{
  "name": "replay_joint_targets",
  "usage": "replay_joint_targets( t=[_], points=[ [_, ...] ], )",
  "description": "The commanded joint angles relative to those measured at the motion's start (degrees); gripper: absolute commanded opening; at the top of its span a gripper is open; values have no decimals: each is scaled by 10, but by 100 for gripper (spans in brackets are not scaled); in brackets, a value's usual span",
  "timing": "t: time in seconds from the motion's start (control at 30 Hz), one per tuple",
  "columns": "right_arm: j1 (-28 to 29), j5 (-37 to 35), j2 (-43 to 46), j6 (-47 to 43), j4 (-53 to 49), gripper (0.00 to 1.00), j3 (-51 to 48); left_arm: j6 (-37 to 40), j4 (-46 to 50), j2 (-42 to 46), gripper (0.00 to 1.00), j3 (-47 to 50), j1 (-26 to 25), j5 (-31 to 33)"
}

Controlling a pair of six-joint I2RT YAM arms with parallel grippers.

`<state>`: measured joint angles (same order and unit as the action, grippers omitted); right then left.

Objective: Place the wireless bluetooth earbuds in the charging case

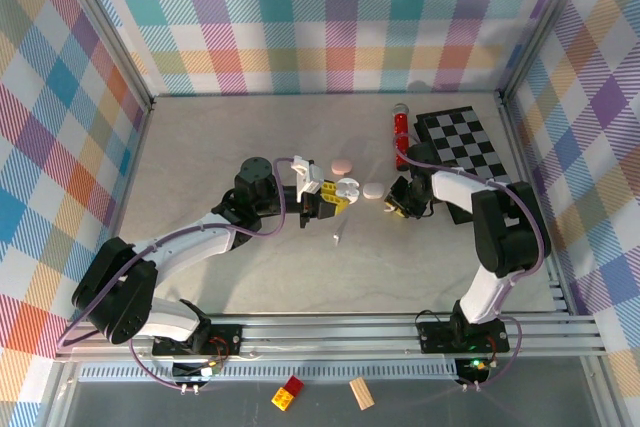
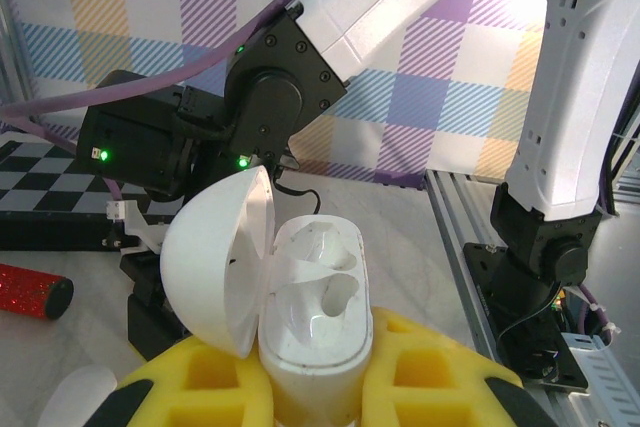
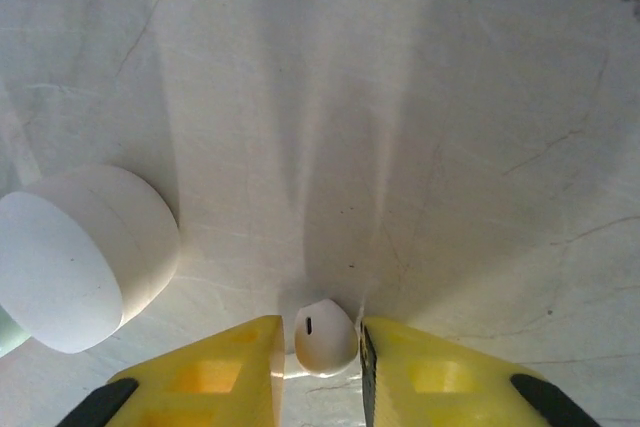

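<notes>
Table [image 1: 250, 267]: pale, marbled.
Walls [image 1: 300, 7]: pastel plaid.
Left gripper [image 2: 315, 372]: clamping open charging case [image 2: 315, 297].
Right gripper [image 3: 320, 367]: flanking earbud [image 3: 325, 335], grip unclear.

- Charging case [image 2: 315, 317]: smooth white plastic, glossy, with soft highlights inside its hollows.
- Earbud [image 3: 325, 337]: smooth white plastic with a faint sheen.
- Left claw [image 2: 315, 392] and right claw [image 3: 322, 372]: matt yellow plastic fingers, black at the edges.
- Surface [image 3: 400, 97]: pale, matt, stone-like, with fine hairline veins.
- Round case [image 3: 80, 257]: matt white, smooth.
- Stick [image 2: 25, 290]: red glitter, rough sparkle.
- Rails [image 1: 330, 332]: brushed metal.
- Block [image 1: 361, 393]: bare wood.
</notes>
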<state>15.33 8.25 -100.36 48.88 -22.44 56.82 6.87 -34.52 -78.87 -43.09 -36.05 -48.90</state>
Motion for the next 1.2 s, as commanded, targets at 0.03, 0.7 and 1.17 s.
replay_joint_targets(
  t=[0.03, 0.7, 1.17],
  points=[
    [-2, 11, -13, 2, -10, 23, 16, -1, -2, 11, 11, -3, 5, -10],
    [6, -39, 128, -146, 48, 23, -50, 19, 28, 1, 10, -10, 5, 6],
    [66, -112, 350, -313, 37, 23, -51, 22, 39, -30, 11, -35, 5, 9]
  ],
)
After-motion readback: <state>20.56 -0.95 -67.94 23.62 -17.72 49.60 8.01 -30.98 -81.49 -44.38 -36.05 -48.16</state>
